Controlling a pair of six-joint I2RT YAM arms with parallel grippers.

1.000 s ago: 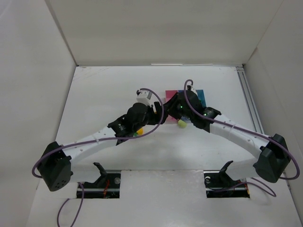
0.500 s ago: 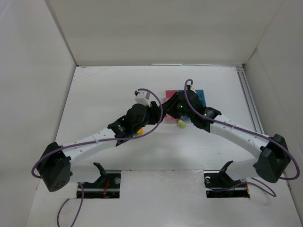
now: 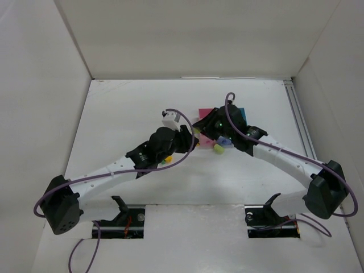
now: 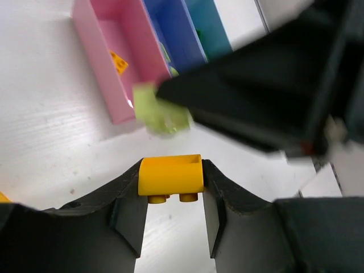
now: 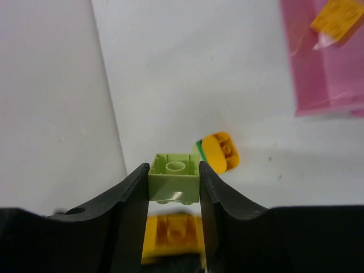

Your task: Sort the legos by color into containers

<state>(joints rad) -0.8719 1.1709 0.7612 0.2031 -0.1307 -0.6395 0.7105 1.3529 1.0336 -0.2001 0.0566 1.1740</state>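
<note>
Well, the left gripper (image 4: 172,194) is clenched on a yellow brick (image 4: 170,173), one finger pressed to each side and the studs pointing down, held above the white table (image 4: 51,142). Just past it hangs a pale green brick (image 4: 159,109), pinched by the right gripper (image 5: 173,190), whose black body fills the right of the left wrist view. From the right wrist camera, that pale green brick sits squarely between the two fingers, a round ring on the face towards the lens.

On the table beyond it lies a rounded orange piece (image 5: 220,152), with a sliver of green brick (image 5: 197,149) touching its left edge. Further out stands the pink bin (image 4: 94,54), a small orange piece (image 4: 118,61) lying inside it. The blue bin (image 4: 179,31) is joined beside it, then the light blue bin (image 4: 209,20).

From above, both arms reach in over the middle of the table, the two grippers close together at the left edge of the bins.
</note>
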